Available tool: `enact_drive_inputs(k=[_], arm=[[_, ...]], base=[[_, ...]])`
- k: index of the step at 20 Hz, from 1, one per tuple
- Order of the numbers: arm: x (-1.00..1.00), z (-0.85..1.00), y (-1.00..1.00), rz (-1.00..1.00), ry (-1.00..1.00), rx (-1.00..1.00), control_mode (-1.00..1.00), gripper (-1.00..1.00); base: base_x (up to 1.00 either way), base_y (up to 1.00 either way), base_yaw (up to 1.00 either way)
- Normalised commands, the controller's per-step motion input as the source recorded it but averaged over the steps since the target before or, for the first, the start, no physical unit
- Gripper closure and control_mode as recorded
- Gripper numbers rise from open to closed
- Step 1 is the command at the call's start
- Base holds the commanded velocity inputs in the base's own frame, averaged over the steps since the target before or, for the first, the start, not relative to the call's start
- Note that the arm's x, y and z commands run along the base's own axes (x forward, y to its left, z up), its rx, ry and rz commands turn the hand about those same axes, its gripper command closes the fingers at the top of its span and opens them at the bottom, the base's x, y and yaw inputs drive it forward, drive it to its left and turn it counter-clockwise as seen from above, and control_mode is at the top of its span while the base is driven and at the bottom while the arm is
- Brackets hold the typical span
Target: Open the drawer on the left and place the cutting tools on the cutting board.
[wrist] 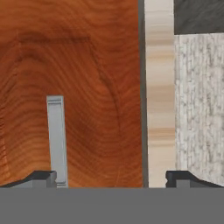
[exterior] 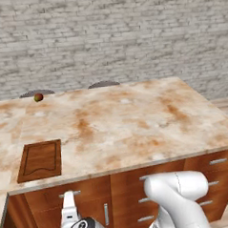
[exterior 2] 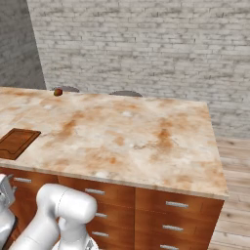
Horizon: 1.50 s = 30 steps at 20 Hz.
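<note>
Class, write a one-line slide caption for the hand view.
Open gripper faces the closed drawer, silver handle beside one fingertip.

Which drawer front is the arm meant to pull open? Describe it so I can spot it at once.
Start at the marbled counter and find the dark cutting board near its front left edge. Just below sits the drawer, a wide, shallow reddish-brown front. Its short silver handle lies horizontal, unlike the vertical handle on the door underneath.
</note>
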Motion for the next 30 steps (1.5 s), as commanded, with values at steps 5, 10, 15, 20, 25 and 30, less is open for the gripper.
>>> enact_drive_inputs(k=[5,10,15,20,25,30], arm=[[0.09,-0.19,0.00,0.00,0.05,0.00,-1.00,-1.00],[0.00,-0.28,0.00,0.00,0.00,0.00,-1.00,-1.00],[0.00,-0.05,0.03,0.00,0.00,0.00,-1.00,-1.00],[0.07,0.00,0.08,0.00,0.00,0.00,-1.00,-1.00],[0.21,0.00,0.02,0.00,0.00,0.00,-1.00,-1.00],[0.21,0.00,0.00,0.00,0.00,0.00,-1.00,-1.00]], base=[[0.00,0.00,0.00],[0.00,0.00,0.00],[0.00,0.00,0.00],[0.00,0.00,0.00],[0.00,0.00,0.00],[0.00,0.00,0.00]])
